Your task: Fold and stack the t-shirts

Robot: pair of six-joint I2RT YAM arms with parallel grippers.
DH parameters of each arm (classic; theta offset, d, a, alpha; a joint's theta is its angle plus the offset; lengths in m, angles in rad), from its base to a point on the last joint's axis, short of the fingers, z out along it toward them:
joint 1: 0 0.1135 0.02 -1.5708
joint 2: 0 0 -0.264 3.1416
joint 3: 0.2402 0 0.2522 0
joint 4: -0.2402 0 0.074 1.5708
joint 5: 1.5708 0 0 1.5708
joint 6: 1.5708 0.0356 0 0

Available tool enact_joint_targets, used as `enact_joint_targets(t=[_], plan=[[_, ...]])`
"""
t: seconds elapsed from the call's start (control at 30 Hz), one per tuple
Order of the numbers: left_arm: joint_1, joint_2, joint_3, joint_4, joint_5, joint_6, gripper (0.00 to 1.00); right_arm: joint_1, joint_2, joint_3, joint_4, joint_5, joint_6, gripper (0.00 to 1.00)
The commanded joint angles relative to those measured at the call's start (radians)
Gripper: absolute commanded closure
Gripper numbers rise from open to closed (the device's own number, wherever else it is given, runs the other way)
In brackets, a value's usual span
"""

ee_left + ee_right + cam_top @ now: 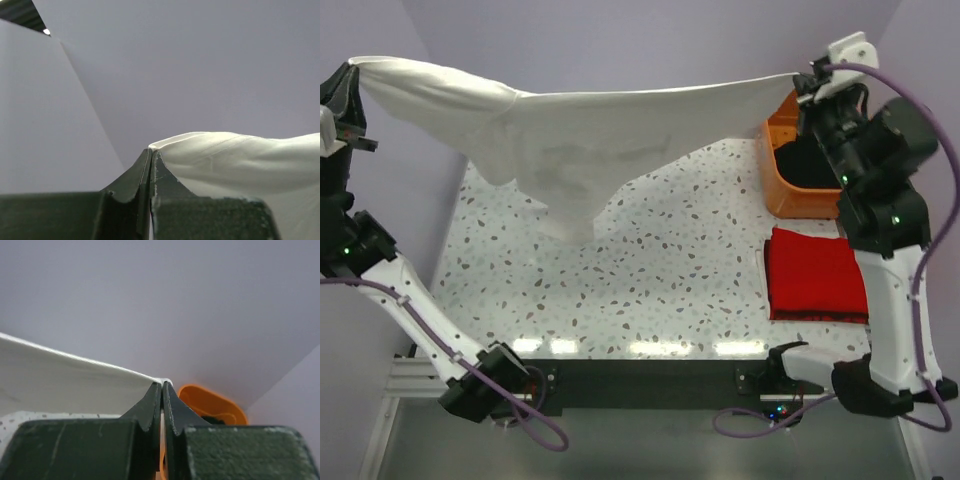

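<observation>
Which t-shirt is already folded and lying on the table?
The red t-shirt, lying flat as a neat rectangle. The white t-shirt hangs unfolded in the air, gripped by the left end effector and the right end effector.

the white t-shirt (580,140) is soft matt cloth, thin and faintly see-through where it sags, with a stitched hem. the red t-shirt (817,275) is matt cloth too, lying smooth. the orange tub (778,185) is smooth plastic with a slight sheen. the worktop (650,290) has a speckled terrazzo look, glossy enough to mirror lights at its near edge. the jaws of the left gripper (150,155) and right gripper (162,387) are matt dark plastic, grainy and finely scratched.
</observation>
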Motion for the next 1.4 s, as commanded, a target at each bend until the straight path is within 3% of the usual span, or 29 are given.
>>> enact_joint_targets(t=[0.0,0.13,0.23,0.3,0.47,0.53,0.57,0.6,0.7,0.83,1.0,1.1,1.23,1.37], plan=[[0.109,-0.081,-0.052,0.194,-0.099,-0.094,1.0,-0.003,-0.144,-0.056,0.148,0.041,0.034,1.0],[0.119,-0.121,0.012,0.075,-0.21,-0.005,1.0,-0.004,-0.218,-0.035,0.167,0.069,0.045,1.0],[0.12,-0.102,0.052,0.085,-0.217,0.015,1.0,-0.004,-0.203,0.026,0.151,0.073,0.022,1.0],[0.12,-0.054,0.127,0.037,-0.183,0.012,1.0,-0.004,-0.177,0.063,0.135,0.092,-0.019,1.0],[0.108,0.159,0.374,-0.178,0.05,-0.039,1.0,-0.006,-0.053,0.046,0.128,0.103,-0.088,1.0],[0.038,0.202,0.427,-0.454,0.036,0.082,1.0,-0.004,-0.017,-0.004,0.133,0.092,-0.101,1.0],[0.001,0.225,0.446,-0.55,0.009,0.248,1.0,-0.004,0.022,-0.023,0.139,0.087,-0.101,1.0],[-0.062,0.228,0.432,-0.691,-0.025,0.314,1.0,-0.004,0.041,-0.064,0.144,0.077,-0.105,1.0],[-0.172,0.221,0.275,-0.767,-0.108,0.466,1.0,-0.004,0.134,-0.141,0.176,0.063,-0.113,1.0],[-0.3,0.245,0.01,-0.759,-0.269,0.595,1.0,0.005,0.273,-0.201,0.205,0.038,-0.148,1.0],[-0.421,0.392,-0.088,-0.67,-0.41,0.607,1.0,0.016,0.527,-0.228,0.244,0.033,-0.197,1.0],[-0.479,0.565,-0.031,-0.662,-0.462,0.607,1.0,0.022,0.657,-0.16,0.248,0.056,-0.228,1.0],[-0.521,0.837,0.191,-0.709,-0.467,0.603,1.0,0.023,0.884,-0.014,0.227,0.096,-0.256,1.0],[-0.561,1.012,0.375,-0.743,-0.473,0.615,1.0,0.023,1.003,0.115,0.21,0.142,-0.272,1.0]])
